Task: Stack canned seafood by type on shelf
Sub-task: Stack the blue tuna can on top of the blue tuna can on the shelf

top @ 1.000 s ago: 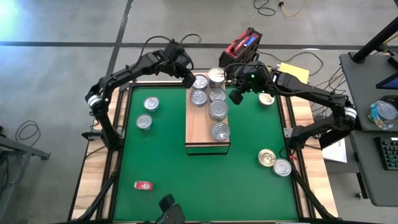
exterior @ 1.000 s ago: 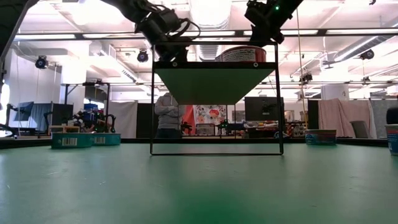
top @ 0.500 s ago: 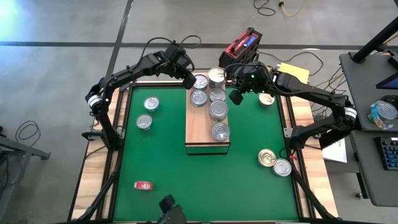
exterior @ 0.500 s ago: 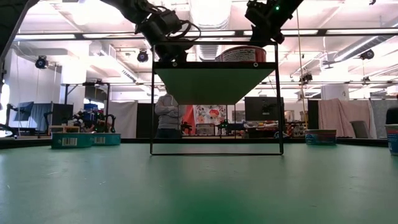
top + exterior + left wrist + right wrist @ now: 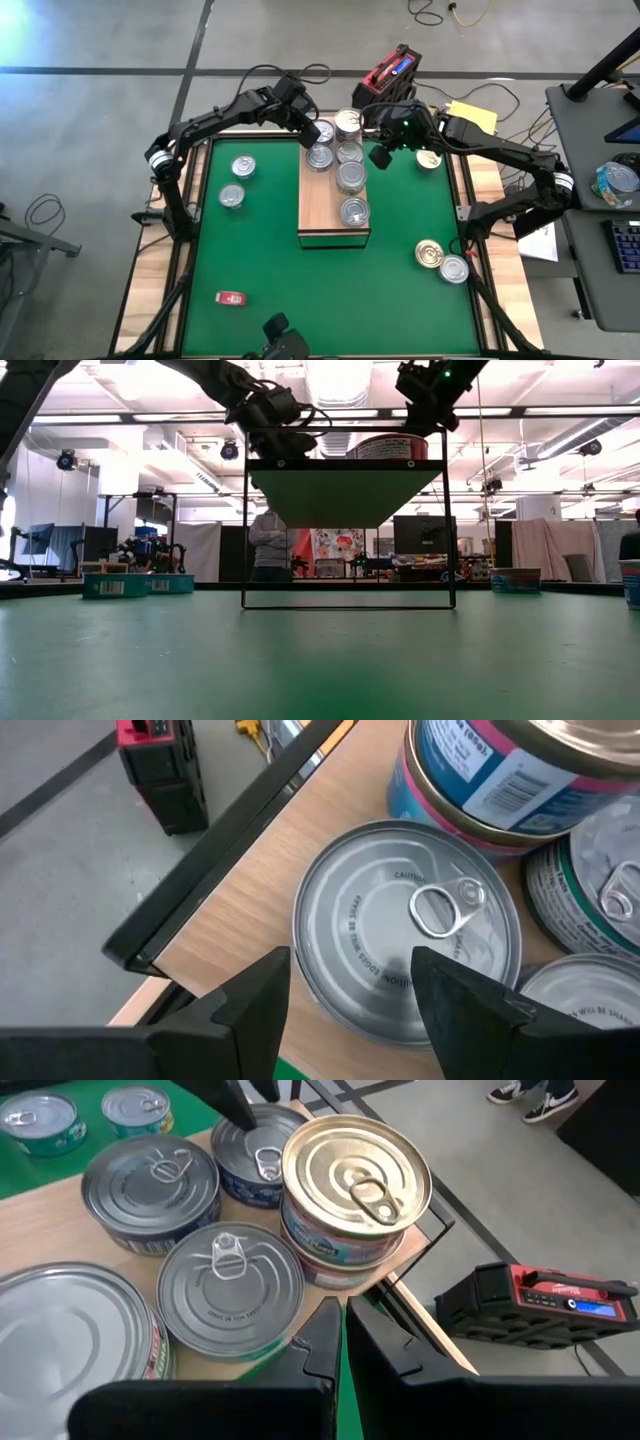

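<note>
The shelf is a light-wood board standing on the green mat; several canned seafood tins sit on it. At its far left corner sits a silver-lidded tin. My left gripper is open just above that tin's near rim, its fingers narrower apart than the tin. A gold-lidded tin rests on top of another tin at the far end. My right gripper hangs shut above the shelf's far right side. More tins lie on the mat at left and right.
A small red flat object lies near the mat's front left. A red-and-black device and yellow paper sit beyond the far edge. In the low view the shelf's dark frame stands high above the mat.
My left gripper has moved slightly down, onto the silver tin at the shelf's far left corner, and now covers part of it in the high view. The tins have not moved.
</note>
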Available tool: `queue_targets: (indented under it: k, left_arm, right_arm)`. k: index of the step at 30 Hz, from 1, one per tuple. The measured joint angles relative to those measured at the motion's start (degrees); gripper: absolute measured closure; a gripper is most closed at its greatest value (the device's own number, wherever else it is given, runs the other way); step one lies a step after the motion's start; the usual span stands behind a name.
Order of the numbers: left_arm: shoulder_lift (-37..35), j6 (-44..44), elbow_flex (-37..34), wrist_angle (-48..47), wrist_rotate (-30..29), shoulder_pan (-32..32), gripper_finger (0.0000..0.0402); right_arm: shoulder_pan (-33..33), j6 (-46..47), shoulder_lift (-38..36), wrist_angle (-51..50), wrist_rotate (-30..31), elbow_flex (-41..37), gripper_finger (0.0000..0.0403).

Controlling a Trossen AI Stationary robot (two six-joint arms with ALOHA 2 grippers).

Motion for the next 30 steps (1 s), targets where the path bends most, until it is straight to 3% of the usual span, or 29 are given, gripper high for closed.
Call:
queue_targets:
  k: [12,30]
  left_arm:
    - [1.00,0.01,0.13,0.05,0.12,0.00,0.0219]
    - [1.00,0.33,0.20,-0.16,-2.27,0.02,0.0316]
  right_arm:
    - [0.00,-0.06,0.00,-0.15,0.00,0.00,0.0390]
    - [0.00,-0.10,0.00,-0.29,0.00,0.00,0.0390]
